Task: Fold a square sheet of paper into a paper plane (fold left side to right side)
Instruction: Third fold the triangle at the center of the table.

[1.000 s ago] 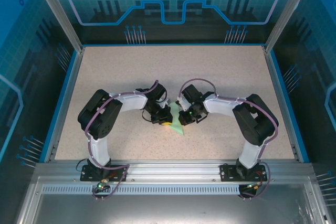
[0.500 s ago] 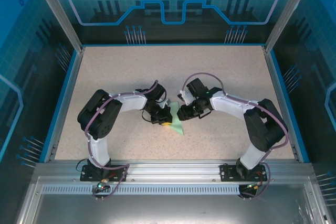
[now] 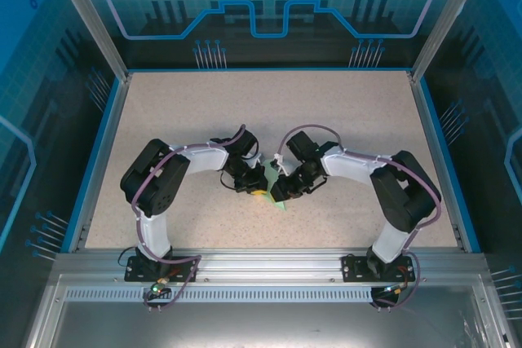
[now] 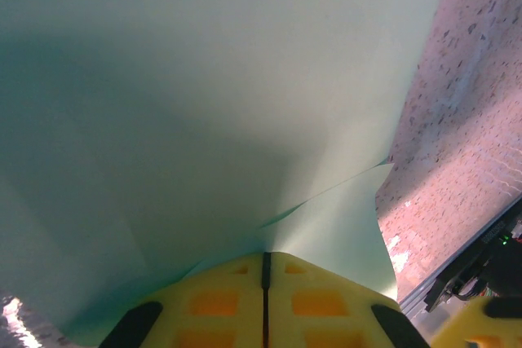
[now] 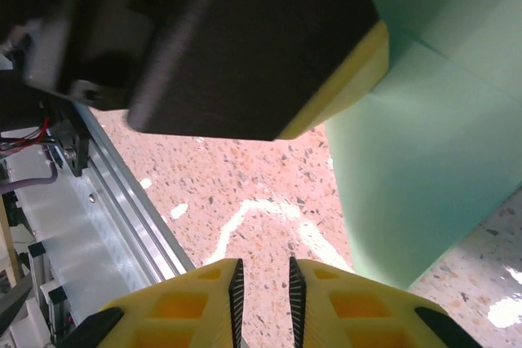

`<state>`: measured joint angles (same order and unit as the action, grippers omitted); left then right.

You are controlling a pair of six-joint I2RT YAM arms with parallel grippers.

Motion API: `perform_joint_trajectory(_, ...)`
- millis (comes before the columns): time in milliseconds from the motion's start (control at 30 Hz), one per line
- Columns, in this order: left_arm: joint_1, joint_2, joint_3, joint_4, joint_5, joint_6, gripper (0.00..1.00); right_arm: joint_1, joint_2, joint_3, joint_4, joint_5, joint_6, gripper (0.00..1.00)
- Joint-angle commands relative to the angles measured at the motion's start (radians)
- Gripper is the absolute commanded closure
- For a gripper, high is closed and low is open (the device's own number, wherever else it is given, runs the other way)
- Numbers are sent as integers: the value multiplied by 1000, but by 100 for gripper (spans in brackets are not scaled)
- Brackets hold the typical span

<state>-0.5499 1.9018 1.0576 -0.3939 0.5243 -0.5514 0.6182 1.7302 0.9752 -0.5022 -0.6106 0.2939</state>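
Left gripper: jaws closed flat together, yellow fingertips meeting along one thin dark seam, tips butted against the thin pale mint-green sheet of paper. Can't tell if any paper is nipped in that seam. A soft curved crease runs from the tips out to the paper's right edge, with speckled beige tabletop beyond it.

Right gripper: jaws apart by a narrow slot, nothing in it, bare table visible through the gap. Its tips sit just left of the paper's straight edge, the right finger close beside the paper's near corner; contact with the table can't be judged. A dark block with a yellow edge, close and blurred, overlaps the paper's upper left. A ribbed aluminium rail lies at left.

From the top camera, both grippers meet nose to nose at table centre, toward the near side. The paper lies flat between and under them, mostly covered, with a pointed green corner poking out nearward below the right gripper.
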Motion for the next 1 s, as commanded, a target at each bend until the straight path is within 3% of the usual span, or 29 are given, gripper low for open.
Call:
perform_joint_trajectory(0, -6, 57, -33, -47, -82, -4, 93, 14, 35, 6, -32, -8, 14, 76)
perform_joint_trajectory(967, -7, 65, -24, -59, -93, 5, 93, 31, 108, 8, -123, 101, 10, 76)
